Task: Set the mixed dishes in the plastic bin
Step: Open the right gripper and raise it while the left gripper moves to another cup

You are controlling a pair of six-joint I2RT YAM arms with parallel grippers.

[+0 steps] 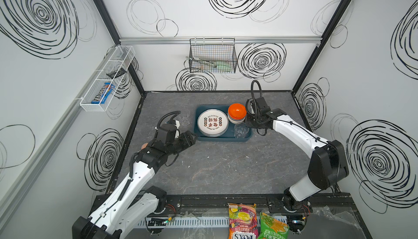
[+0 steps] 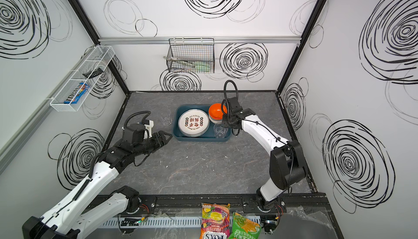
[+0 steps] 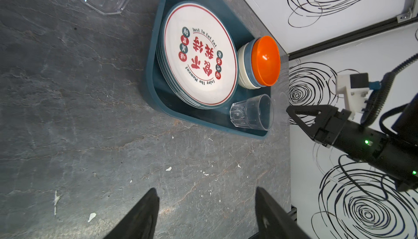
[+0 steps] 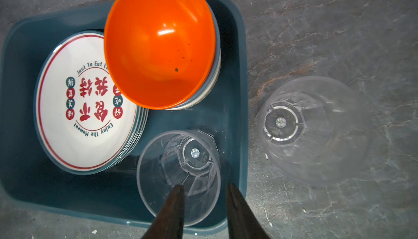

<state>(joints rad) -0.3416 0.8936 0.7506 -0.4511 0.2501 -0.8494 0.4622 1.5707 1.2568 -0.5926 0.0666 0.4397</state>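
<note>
Stowage is well advanced but, in my judgement, unfinished. Left of centre in a top view, the left gripper [image 1: 192, 139] hovers over the grey stone-patterned tabletop [image 1: 226, 170], jaws wide apart and empty. At mid-frame the dark teal rectangular plastic bin [image 1: 199, 136] holds a stack of round white plates with red Chinese characters [image 1: 212, 122], nested bowls topped by an orange bowl [image 1: 236, 111] in its upper right corner, and one clear glass tumbler [image 1: 240, 131] upright at lower right. The right gripper [image 4: 204, 185] sits over that tumbler, jaws parted astride its rim, not pinching it. Two clear tumblers remain outside on the table: the right-hand loose tumbler [image 4: 309, 131] just beside the bin's right wall, and the left-hand loose tumbler [image 1: 185, 120] near its upper left corner.
</note>
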